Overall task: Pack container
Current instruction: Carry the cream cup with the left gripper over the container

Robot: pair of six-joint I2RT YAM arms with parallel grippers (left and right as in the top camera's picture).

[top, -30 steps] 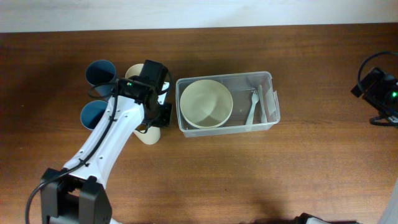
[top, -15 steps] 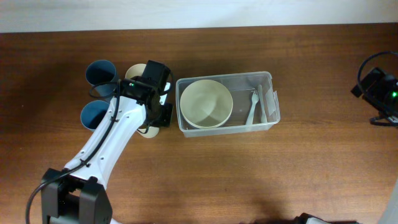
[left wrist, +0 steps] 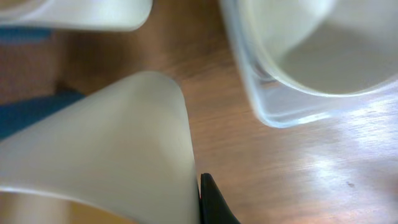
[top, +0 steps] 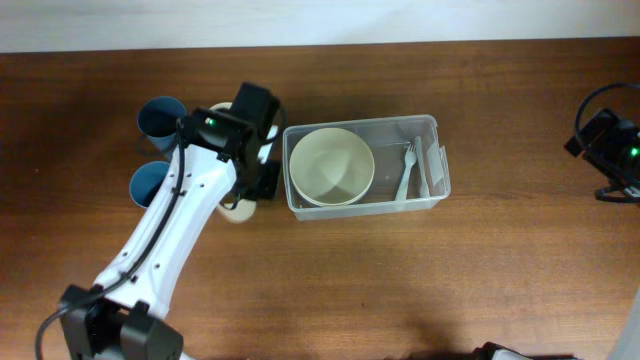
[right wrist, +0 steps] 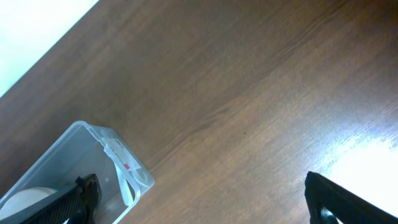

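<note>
Left gripper (top: 255, 188) pinched a cream cup (left wrist: 112, 143) just beside the container (top: 362, 166); right gripper (right wrist: 198, 186) sat spread open, well away.

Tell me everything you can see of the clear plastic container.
The container is a clear plastic bin, rectangular with rounded corners and a thick rim. It stands upright, lidless, on the wooden table. A white label is on the short end nearer the right arm. Inside, a cream bowl fills the other half and a white fork lies near the label end.
</note>
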